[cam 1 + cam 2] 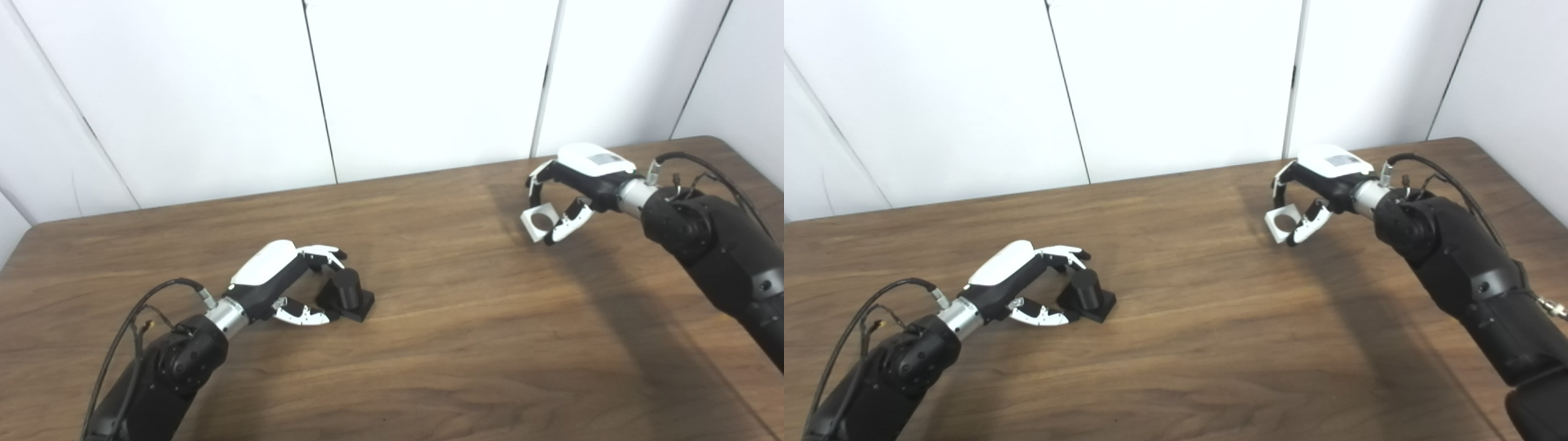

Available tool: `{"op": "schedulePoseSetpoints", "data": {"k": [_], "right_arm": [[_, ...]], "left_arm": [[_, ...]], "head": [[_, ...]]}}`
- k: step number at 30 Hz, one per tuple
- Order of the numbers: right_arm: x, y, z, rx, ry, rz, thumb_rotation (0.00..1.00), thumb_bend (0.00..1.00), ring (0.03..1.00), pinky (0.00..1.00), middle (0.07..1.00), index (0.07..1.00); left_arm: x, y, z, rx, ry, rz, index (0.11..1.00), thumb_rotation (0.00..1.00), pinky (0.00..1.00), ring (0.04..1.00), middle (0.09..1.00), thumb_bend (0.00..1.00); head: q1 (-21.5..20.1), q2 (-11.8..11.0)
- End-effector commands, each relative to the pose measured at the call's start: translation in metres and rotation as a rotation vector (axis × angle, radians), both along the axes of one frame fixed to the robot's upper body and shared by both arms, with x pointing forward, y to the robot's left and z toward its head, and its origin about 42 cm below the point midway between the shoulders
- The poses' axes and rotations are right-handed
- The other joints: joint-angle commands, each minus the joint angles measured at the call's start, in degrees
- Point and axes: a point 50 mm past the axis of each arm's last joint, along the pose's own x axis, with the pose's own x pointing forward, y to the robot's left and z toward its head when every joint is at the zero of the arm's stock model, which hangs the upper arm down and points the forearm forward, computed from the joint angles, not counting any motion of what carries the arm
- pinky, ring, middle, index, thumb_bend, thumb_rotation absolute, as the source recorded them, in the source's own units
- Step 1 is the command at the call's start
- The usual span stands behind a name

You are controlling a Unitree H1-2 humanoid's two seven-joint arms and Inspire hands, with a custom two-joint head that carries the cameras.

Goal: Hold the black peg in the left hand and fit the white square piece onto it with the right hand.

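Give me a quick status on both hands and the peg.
Left hand fingers around black peg, peg on table. Right hand holds white square piece, far from peg. Nothing between them.

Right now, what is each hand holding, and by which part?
The right hand pinches the white square piece by its outer edges, seemingly above the table. The left hand brackets the black peg; whether it truly grips it cannot be told.
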Motion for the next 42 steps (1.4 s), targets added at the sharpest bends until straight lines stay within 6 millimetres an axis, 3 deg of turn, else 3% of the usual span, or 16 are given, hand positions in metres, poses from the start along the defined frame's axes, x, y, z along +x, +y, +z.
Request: {"op": "schedulePoseSetpoints", "data": {"k": [1, 11, 20, 37, 42], "right_arm": [[0.011, 0.019, 0.052, 0.023, -0.093, 0.077, 0.14, 0.52, 0.847, 0.80, 0.792, 0.481], [0.012, 0.062, 0.082, 0.004, -0.082, 0.183, 0.14, 0.52, 0.851, 0.79, 0.803, 0.480], [0.011, 0.101, 0.095, 0.021, -0.094, 0.267, 0.14, 0.52, 0.839, 0.75, 0.798, 0.480], [0.014, 0.180, 0.086, 0.071, -0.085, 0.440, 0.15, 0.52, 0.877, 0.83, 0.800, 0.480], [0.012, 0.196, 0.081, 0.091, -0.062, 0.468, 0.15, 0.52, 0.854, 0.77, 0.803, 0.479]], "left_arm": [[-0.017, 0.028, -0.044, 0.169, 0.177, 0.086, 0.598, 0.08, 0.69, 0.815, 0.832, 0.80], [-0.016, 0.022, -0.043, 0.166, 0.175, 0.089, 0.603, 0.10, 0.69, 0.803, 0.829, 0.79], [-0.014, 0.015, -0.043, 0.193, 0.177, 0.087, 0.617, 0.13, 0.70, 0.813, 0.836, 0.78], [-0.011, 0.006, -0.042, 0.179, 0.174, 0.082, 0.606, 0.10, 0.67, 0.807, 0.831, 0.78], [-0.009, 0.002, -0.041, 0.194, 0.175, 0.083, 0.611, 0.13, 0.68, 0.810, 0.834, 0.78]], "head": [[-0.03, 0.05], [3.68, 0.30], [6.03, 0.23], [11.09, 0.54], [13.16, 0.57]]}}
